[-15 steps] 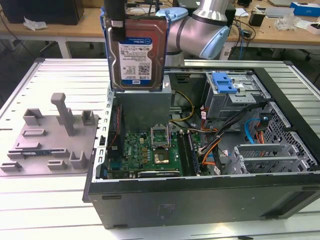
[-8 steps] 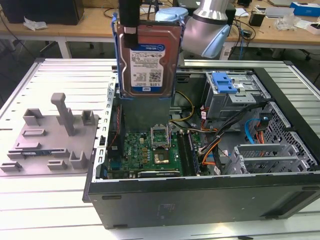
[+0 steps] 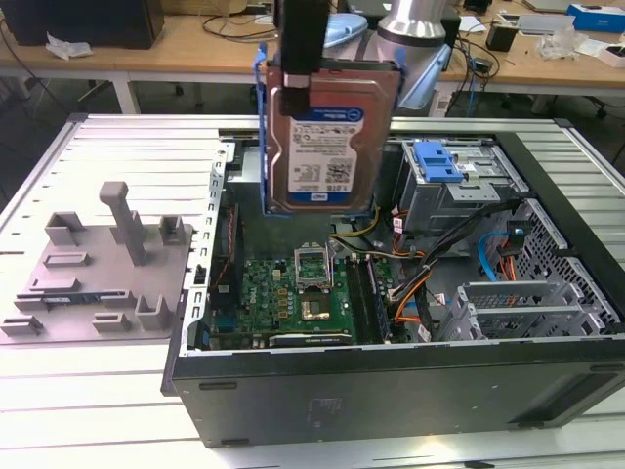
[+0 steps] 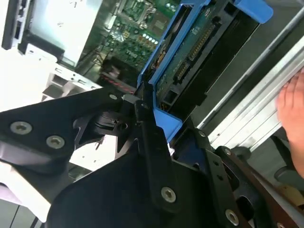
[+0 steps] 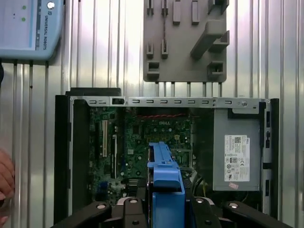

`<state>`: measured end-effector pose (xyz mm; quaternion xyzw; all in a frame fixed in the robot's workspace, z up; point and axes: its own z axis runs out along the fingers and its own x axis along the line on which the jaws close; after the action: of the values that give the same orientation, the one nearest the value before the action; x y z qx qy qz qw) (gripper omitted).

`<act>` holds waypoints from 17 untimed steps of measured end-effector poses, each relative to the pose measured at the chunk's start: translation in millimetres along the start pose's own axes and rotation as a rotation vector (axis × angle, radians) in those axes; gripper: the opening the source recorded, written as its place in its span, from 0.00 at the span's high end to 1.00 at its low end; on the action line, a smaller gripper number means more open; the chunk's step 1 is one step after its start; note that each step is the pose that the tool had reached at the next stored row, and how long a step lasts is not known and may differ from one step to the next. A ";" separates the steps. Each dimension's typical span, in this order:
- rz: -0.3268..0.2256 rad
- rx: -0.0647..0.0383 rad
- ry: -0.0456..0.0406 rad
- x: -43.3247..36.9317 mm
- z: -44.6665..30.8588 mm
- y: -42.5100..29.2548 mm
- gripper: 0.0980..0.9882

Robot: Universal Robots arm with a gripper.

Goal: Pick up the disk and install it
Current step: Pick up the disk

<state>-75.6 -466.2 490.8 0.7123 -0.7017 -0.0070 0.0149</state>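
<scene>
Exterior view showed the gripper (image 3: 296,68) clamped on the disk (image 3: 327,137), holding it upright, label outward, above the open case (image 3: 391,391), probably to clear the parts inside. Second wrist view showed its fingers (image 4: 151,152) pinching the disk's blue edge. First wrist view looked down past the disk into the case, suggesting it was being lined up.

The arm (image 3: 415,24) comes down from above, wrist pointing straight down. Its claw (image 3: 296,90) is clamped on the upper part of the disk (image 3: 322,147), 1 black finger (image 4: 153,156) on each flat side, holding it upright in the air.
</scene>
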 end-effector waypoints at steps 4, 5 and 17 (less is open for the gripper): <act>0.000 0.000 0.0000 16.4 -0.4 -18.1 0.70; 0.000 0.000 0.0000 20.7 -0.5 -23.0 0.70; -0.001 0.000 0.0003 54.2 -1.2 -66.2 0.70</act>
<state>-8.6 -519.4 490.6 0.7125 -0.7015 -0.0071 0.0151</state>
